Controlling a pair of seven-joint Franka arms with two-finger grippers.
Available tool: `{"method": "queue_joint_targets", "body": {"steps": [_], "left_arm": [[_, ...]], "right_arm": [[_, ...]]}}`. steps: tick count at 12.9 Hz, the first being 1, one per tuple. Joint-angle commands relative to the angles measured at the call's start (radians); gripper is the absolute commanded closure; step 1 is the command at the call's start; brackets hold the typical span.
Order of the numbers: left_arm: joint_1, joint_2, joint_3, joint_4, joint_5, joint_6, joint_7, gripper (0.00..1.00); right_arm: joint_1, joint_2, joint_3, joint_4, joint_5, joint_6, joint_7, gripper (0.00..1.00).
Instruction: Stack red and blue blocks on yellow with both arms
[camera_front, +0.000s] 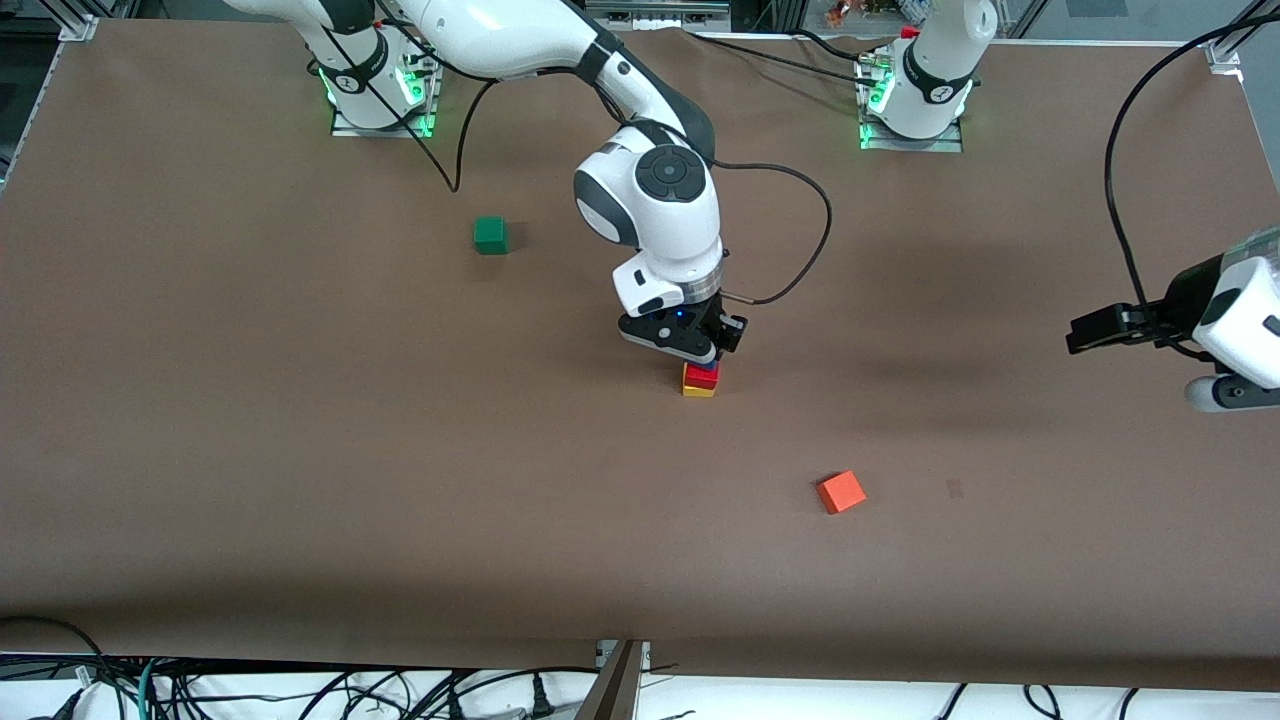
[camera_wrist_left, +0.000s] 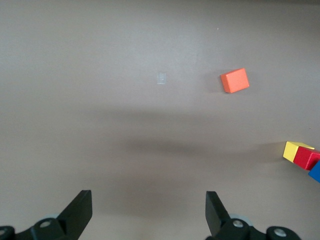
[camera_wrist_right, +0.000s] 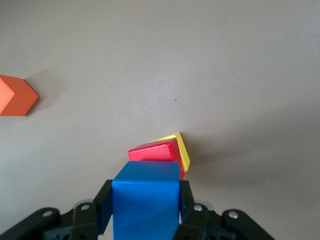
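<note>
The yellow block (camera_front: 697, 389) sits mid-table with the red block (camera_front: 703, 376) on it. My right gripper (camera_front: 705, 352) is just over this stack, shut on the blue block (camera_wrist_right: 146, 200), which sits at the red block's (camera_wrist_right: 155, 151) top; I cannot tell if they touch. The yellow block's (camera_wrist_right: 182, 149) edge shows under the red one. My left gripper (camera_front: 1100, 328) is open and empty, held up over the left arm's end of the table. In the left wrist view the stack's yellow (camera_wrist_left: 295, 150), red (camera_wrist_left: 306, 159) and blue (camera_wrist_left: 315, 171) blocks show at the frame's edge.
An orange-red cube (camera_front: 841, 492) lies nearer the front camera than the stack; it also shows in the left wrist view (camera_wrist_left: 235, 80) and the right wrist view (camera_wrist_right: 15, 96). A green cube (camera_front: 490, 235) lies toward the right arm's base. Cables trail across the table near both bases.
</note>
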Motion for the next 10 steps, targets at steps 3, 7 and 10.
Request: {"method": "queue_joint_targets", "body": {"steps": [3, 7, 10], "left_arm": [[-0.006, -0.152, 0.07, -0.172, -0.005, -0.029, 0.089, 0.0], [-0.015, -0.232, 0.074, -0.311, -0.01, 0.057, 0.083, 0.0], [-0.006, -0.21, 0.07, -0.306, -0.011, 0.062, 0.086, 0.0]], "right_arm": [[0.006, 0.043, -0.007, 0.042, -0.02, 0.03, 0.017, 0.57], [0.006, 0.042, -0.008, 0.042, -0.02, 0.03, 0.017, 0.05], [0.004, 0.034, -0.017, 0.042, -0.019, 0.02, 0.014, 0.01]]}}
